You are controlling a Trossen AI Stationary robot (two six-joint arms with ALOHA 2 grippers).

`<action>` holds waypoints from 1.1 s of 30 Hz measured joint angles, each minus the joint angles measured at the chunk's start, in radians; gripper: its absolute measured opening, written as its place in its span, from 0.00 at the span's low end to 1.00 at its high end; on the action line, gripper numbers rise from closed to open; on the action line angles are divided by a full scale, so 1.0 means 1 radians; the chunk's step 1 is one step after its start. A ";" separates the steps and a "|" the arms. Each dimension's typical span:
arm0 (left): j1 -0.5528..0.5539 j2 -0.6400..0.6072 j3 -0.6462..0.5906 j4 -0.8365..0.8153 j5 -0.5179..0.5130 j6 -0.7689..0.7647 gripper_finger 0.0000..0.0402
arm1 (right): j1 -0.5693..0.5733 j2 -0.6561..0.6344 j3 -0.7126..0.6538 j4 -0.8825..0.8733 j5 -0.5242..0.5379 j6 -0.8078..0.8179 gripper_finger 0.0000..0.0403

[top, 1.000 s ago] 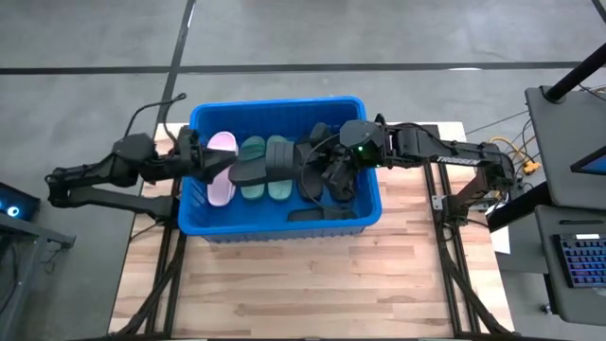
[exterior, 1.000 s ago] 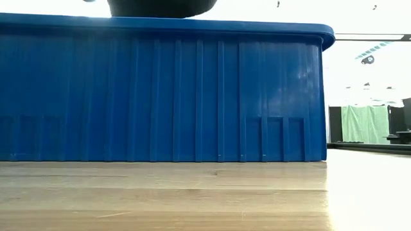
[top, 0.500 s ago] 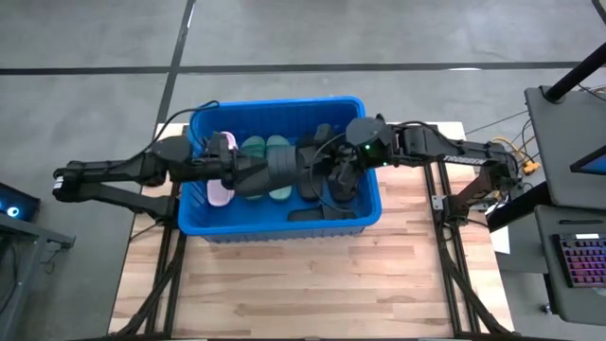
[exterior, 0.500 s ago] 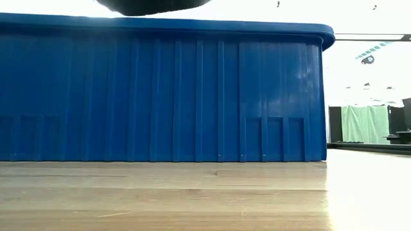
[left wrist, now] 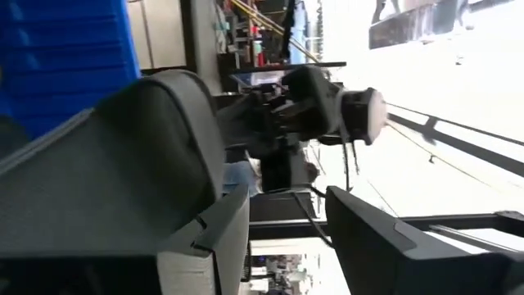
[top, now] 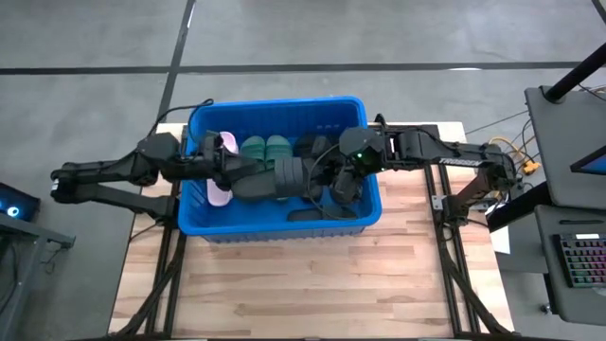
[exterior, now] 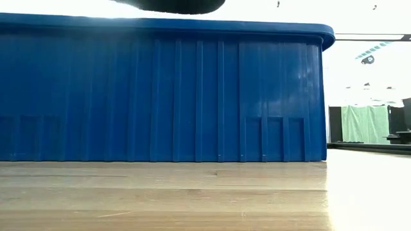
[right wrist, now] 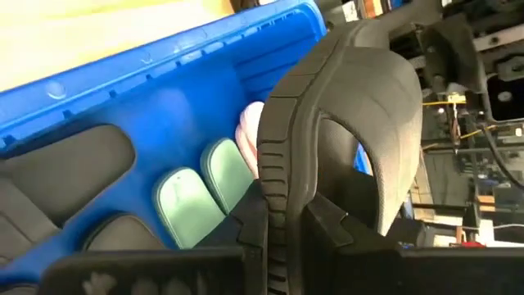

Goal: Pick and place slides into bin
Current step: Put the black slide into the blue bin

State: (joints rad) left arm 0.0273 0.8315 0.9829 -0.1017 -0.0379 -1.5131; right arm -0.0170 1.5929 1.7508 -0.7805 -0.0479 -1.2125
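The blue bin (top: 284, 220) stands at the table's far edge, and its near wall (exterior: 192, 96) fills the low view. Pale pink slides (top: 220, 194), green slides (top: 265, 147) and black slides (top: 322, 213) lie inside it. One more black slide (top: 275, 180) hangs above them. My right gripper (top: 327, 180) is at its right end, shut on it. My left gripper (top: 227, 169) reaches level over the bin's left side to the slide's other end. Its fingers are apart, with an empty gap (left wrist: 286, 246) and the slide (left wrist: 123, 180) just beside one finger. My right gripper has the black slide by a narrow ribbed edge (right wrist: 274, 221) that runs down between its two fingers, whose own bulk hides the exact spot. It comes slanting down from the table's right. The slide is clear of those in the bin, its strap (right wrist: 368, 74) arching beside the fingers. My left gripper: I cannot tell whether its finger (left wrist: 205, 246) touches the slide.
Bare wooden table top (top: 303, 284) lies in front of the bin. A desk with a keyboard (top: 578, 256) stands off the table's right side. Black slides (right wrist: 74, 156) cover the bin's floor on its right.
My left gripper has edged a little toward the table's right, at the hanging black slide's left end. That slide has shifted a little toward the near edge with my right gripper and stays above the bin.
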 joint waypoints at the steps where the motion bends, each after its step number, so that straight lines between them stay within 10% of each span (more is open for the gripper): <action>1: 0.000 -0.008 0.000 0.001 0.003 0.000 0.37 | 0.004 0.000 0.000 -0.002 0.001 0.000 0.07; 33: 0.006 0.110 0.053 -0.069 0.155 -0.041 0.37 | 0.019 0.005 -0.002 -0.001 0.011 0.008 0.07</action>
State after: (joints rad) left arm 0.0338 0.9414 1.0358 -0.1707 0.1172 -1.5542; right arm 0.0017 1.5978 1.7489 -0.7819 -0.0369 -1.2049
